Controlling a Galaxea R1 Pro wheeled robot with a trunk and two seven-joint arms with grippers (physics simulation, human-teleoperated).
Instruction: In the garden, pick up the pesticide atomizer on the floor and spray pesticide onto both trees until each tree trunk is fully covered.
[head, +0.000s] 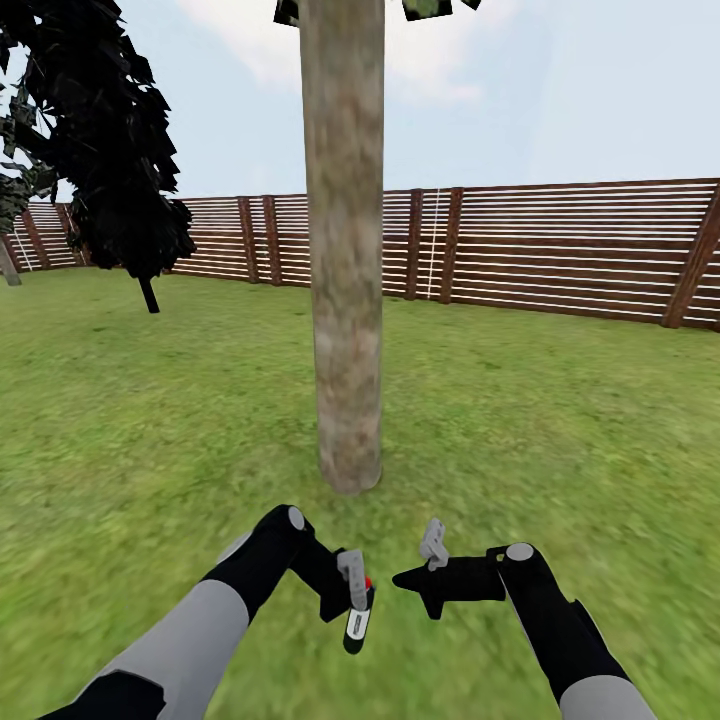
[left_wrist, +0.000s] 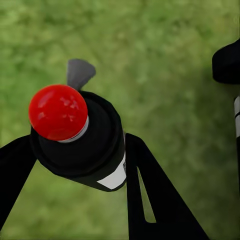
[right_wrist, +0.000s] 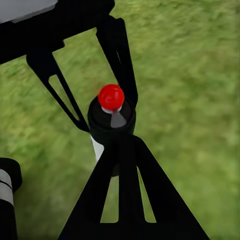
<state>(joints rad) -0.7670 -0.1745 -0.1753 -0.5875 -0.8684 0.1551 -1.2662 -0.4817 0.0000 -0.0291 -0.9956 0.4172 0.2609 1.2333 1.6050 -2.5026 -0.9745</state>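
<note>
Pesticide atomizer (left_wrist: 82, 145), dark bottle w/ red cap, pinched in left gripper (left_wrist: 75, 165) low over grass lawn (head: 540, 420), right gripper (head: 432, 548) just beside it, jaw state unclear, tree trunk (head: 345, 250) close ahead, slat fence (head: 560, 250) behind.

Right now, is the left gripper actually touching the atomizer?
Touching. In the left wrist view the left gripper has its black fingers pressed against both sides of the pesticide atomizer, with no grass showing between them.

The head camera looks forward over both arms at a near trunk (head: 343, 250); both wrist cameras, seemingly looking down, share the bottle (left_wrist: 82, 137) close up.
</note>
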